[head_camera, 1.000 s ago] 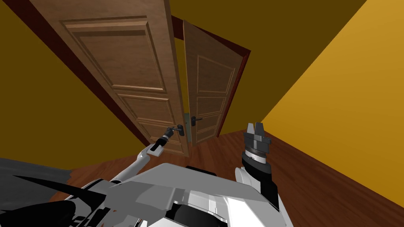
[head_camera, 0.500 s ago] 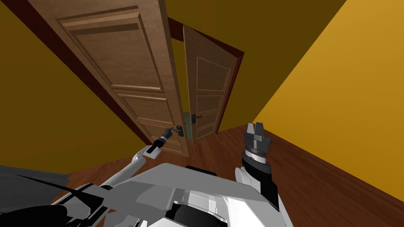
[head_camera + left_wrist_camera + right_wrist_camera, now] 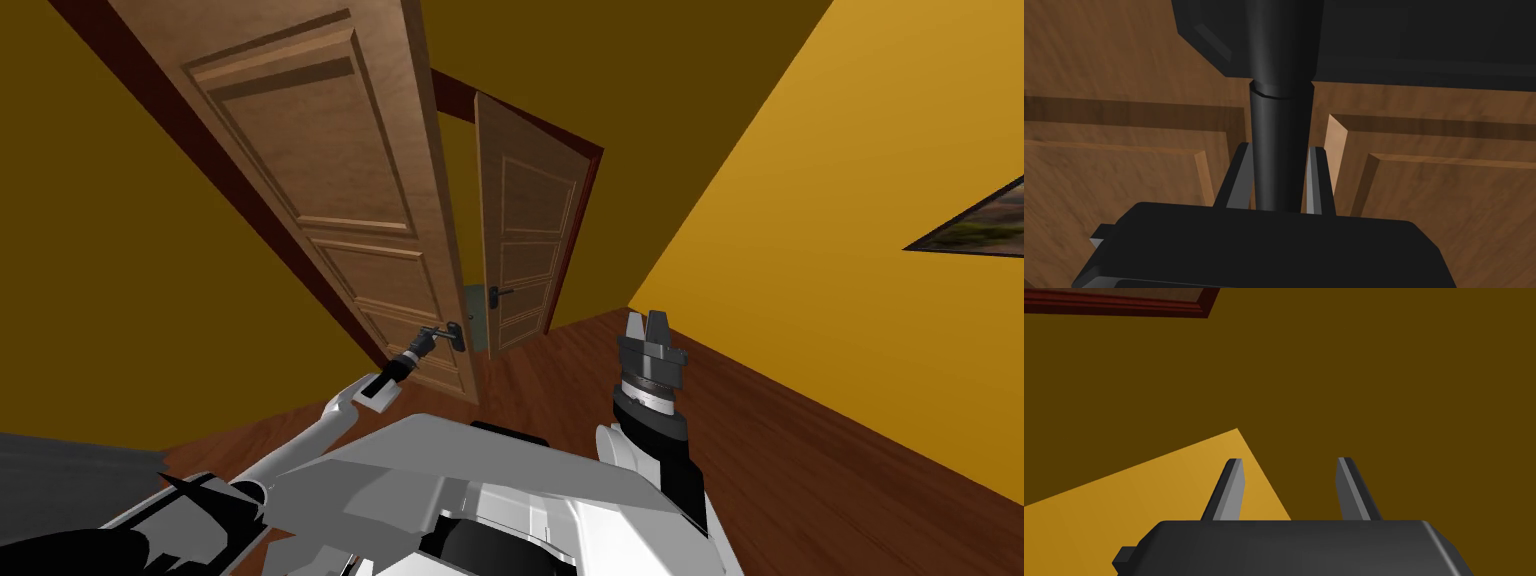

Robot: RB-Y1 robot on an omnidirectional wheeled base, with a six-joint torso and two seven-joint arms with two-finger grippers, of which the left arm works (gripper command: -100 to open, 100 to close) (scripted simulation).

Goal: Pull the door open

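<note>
The left gripper [image 3: 1280,152] clamps the black lever handle [image 3: 1280,115] of the brown panelled door [image 3: 330,190], which stands ajar ahead on the left. The right gripper [image 3: 1289,460], raised well apart, holds its fingers wide.

2 wooden doors: near door [image 3: 330,200], far door [image 3: 525,240] beyond near door; 2 dark handles: near handle [image 3: 452,333], far handle [image 3: 497,293]; 1 picture [image 3: 975,225] right of near door; 2 claws: left claw [image 3: 1281,147], right claw [image 3: 1289,460]
</note>
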